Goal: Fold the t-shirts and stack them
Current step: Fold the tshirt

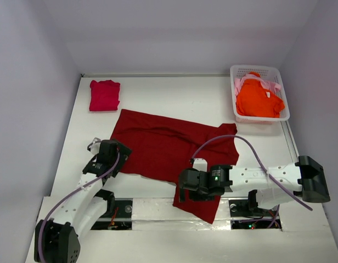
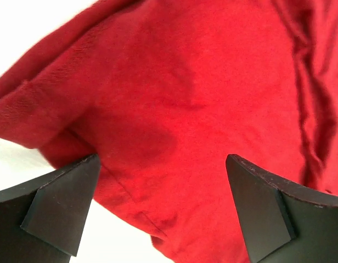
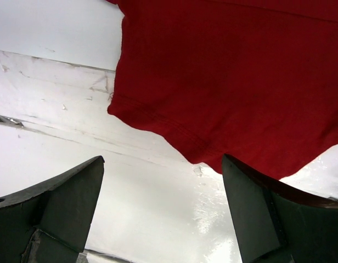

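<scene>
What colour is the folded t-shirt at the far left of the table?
Folded t-shirt is crimson-pink; top external view.

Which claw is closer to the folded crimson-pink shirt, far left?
Left. The left claw is at the dark red shirt's left edge, nearside of the crimson-pink shirt; the right claw is farther, at the near hem.

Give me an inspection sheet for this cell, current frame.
Surface: white table, scuffed at the near edge.
Job's things: dark red t-shirt spread out; crimson-pink t-shirt folded, far left; orange t-shirt and pale pink t-shirt crumpled in the white basket.
Clutter: white basket, far right corner.
Grippers: left gripper open over the dark red t-shirt's left edge; right gripper open at its near hem.
Cables: purple cable loops over the dark red t-shirt.
Surroundings: plain pale walls.
</scene>
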`<state>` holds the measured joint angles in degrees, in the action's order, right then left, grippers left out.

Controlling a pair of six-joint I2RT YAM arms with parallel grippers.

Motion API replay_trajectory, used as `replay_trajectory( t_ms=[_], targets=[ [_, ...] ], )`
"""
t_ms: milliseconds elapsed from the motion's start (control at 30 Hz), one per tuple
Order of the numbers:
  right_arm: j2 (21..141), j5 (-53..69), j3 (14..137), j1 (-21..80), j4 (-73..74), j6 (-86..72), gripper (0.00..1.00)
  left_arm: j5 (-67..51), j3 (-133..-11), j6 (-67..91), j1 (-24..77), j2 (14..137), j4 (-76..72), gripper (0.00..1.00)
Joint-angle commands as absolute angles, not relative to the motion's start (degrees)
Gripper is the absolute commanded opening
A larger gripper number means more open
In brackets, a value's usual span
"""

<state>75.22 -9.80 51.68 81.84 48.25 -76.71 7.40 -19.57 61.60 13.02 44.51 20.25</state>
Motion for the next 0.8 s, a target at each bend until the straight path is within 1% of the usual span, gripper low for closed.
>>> replay_trajectory(
  t_ms=[0, 133, 367, 600, 767],
  targets=[
    [75.5, -12.1, 53.8, 82.3, 49.7, -76.6, 0.92, 6.4, -20.3, 62.6, 12.7, 42.0, 20.2, 0.99],
    [75.1, -12.1, 53.4, 82.3, 49.6, -77.0, 0.92, 7.6, -22.4, 63.1, 12.7, 40.2, 22.6, 0.99],
    [74.1, -11.8, 51.9, 82.3, 47.6, -77.6, 0.92, 8.1, -25.6, 62.6, 12.7, 44.1, 25.1, 0.99],
    [71.5, -11.5, 47.6, 81.7, 44.1, -78.3, 0.92, 14.7, -32.7, 62.0, 12.7, 46.0, 33.7, 0.99],
    [70.0, -11.7, 46.3, 81.1, 43.7, -77.4, 0.92, 12.5, -33.5, 61.6, 12.7, 47.9, 34.6, 0.99]
  ],
)
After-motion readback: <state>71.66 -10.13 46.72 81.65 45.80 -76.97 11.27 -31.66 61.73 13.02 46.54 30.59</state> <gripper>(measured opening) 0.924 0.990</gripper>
